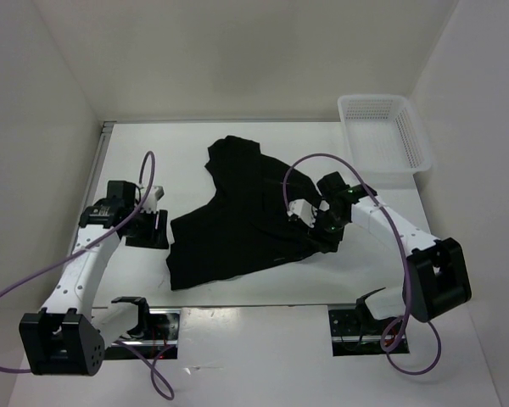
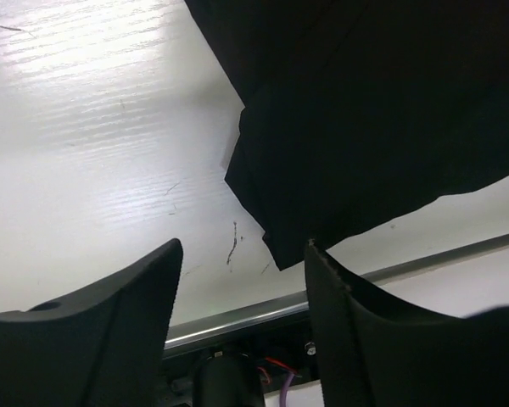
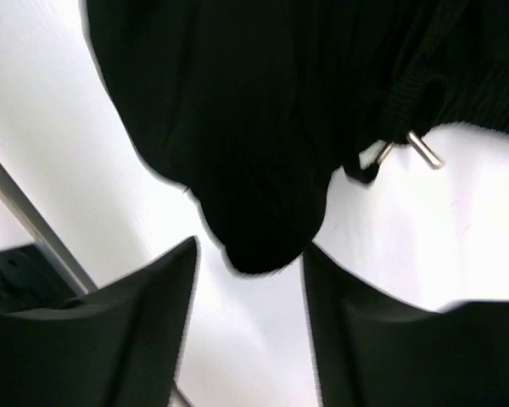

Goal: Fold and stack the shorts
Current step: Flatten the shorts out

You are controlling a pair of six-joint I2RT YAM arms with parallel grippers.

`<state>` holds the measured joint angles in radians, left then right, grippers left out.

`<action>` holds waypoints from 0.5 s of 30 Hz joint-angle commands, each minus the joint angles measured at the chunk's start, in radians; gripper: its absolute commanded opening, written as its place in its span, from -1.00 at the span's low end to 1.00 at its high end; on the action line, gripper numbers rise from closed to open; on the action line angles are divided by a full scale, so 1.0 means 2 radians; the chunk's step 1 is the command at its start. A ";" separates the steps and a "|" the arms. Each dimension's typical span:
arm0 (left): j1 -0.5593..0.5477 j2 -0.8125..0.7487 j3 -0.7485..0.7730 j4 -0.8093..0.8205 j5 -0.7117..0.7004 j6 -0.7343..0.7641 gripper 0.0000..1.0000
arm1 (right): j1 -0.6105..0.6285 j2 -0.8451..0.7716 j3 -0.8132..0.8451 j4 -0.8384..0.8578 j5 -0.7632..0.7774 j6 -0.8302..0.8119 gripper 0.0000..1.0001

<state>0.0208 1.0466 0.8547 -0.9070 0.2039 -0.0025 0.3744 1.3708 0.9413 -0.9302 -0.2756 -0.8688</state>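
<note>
The black shorts (image 1: 237, 212) lie spread and rumpled on the white table, one part reaching toward the back. My left gripper (image 1: 153, 227) is open and empty just left of the shorts' left edge; in the left wrist view a corner of the shorts (image 2: 365, 127) lies just beyond my open gripper (image 2: 242, 263). My right gripper (image 1: 316, 229) is open over the shorts' right edge. In the right wrist view a rounded fold of the shorts (image 3: 254, 170) with drawstring tips (image 3: 411, 148) lies just ahead of my open gripper (image 3: 250, 271).
A white mesh basket (image 1: 386, 136) stands at the back right. White walls enclose the table on the left, back and right. A metal rail (image 2: 322, 297) runs along the table's near edge. Purple cables loop from both arms.
</note>
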 commanded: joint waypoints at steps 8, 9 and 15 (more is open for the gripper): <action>-0.014 0.153 0.069 0.142 -0.035 0.001 0.59 | 0.002 -0.027 -0.006 -0.046 0.146 -0.054 0.69; -0.014 0.165 0.073 0.155 -0.041 0.001 0.59 | -0.009 -0.027 0.009 -0.050 0.135 -0.054 0.72; -0.067 0.239 0.077 0.189 -0.060 0.001 0.70 | -0.032 0.006 0.104 -0.015 0.071 0.013 0.82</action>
<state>-0.0624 1.4948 0.9958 -0.6014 0.1192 -0.0032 0.3256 1.3605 1.0225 -1.0103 -0.0765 -0.9234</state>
